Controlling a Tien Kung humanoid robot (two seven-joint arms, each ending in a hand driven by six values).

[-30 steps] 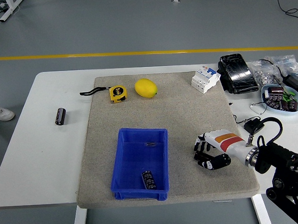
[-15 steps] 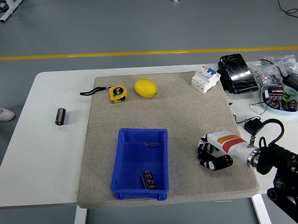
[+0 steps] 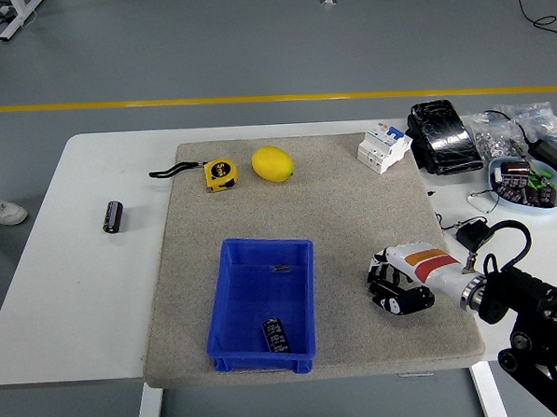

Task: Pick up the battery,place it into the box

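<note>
A black cylindrical battery (image 3: 276,336) lies inside the blue box (image 3: 230,314) near its front wall. A second black battery (image 3: 114,217) lies on the bare white table at the far left. My right hand (image 3: 393,291) hovers low over the mat to the right of the box, fingers curled and holding nothing. The left arm is not in view.
A yellow tape measure (image 3: 220,174) and a lemon (image 3: 272,164) sit at the back of the grey mat (image 3: 354,214). A white circuit breaker (image 3: 384,146), a black pack (image 3: 444,136), plastic bags (image 3: 513,129) and a bowl of parts (image 3: 525,182) crowd the right side.
My right hand has shifted slightly to the right and curled a little tighter. The battery in the box has settled a touch lower and to the left.
</note>
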